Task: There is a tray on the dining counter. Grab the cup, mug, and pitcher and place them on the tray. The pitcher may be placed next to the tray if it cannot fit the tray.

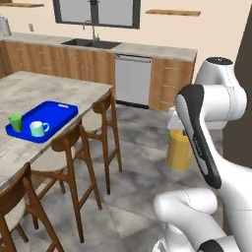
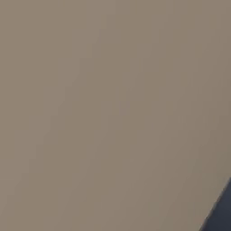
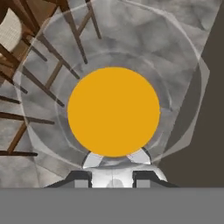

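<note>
The bright blue tray (image 1: 60, 112) lies on the dining counter (image 1: 47, 88) at the left. The green cup (image 1: 16, 121) and the teal mug (image 1: 38, 129) stand on the tray's near end. The pitcher (image 1: 178, 151), clear glass with orange liquid, hangs above the floor right of the counter, partly hidden by my arm. The hand view looks straight down into the pitcher (image 3: 113, 111). My gripper's fingers stand apart at its near side, one on the left and one on the right.
Wooden chairs (image 1: 74, 147) line the counter's near side between the pitcher and the tray. A wall counter with a sink (image 1: 91, 43) and a dishwasher (image 1: 133, 78) runs along the back. A dark wall (image 1: 244, 69) stands at the right.
</note>
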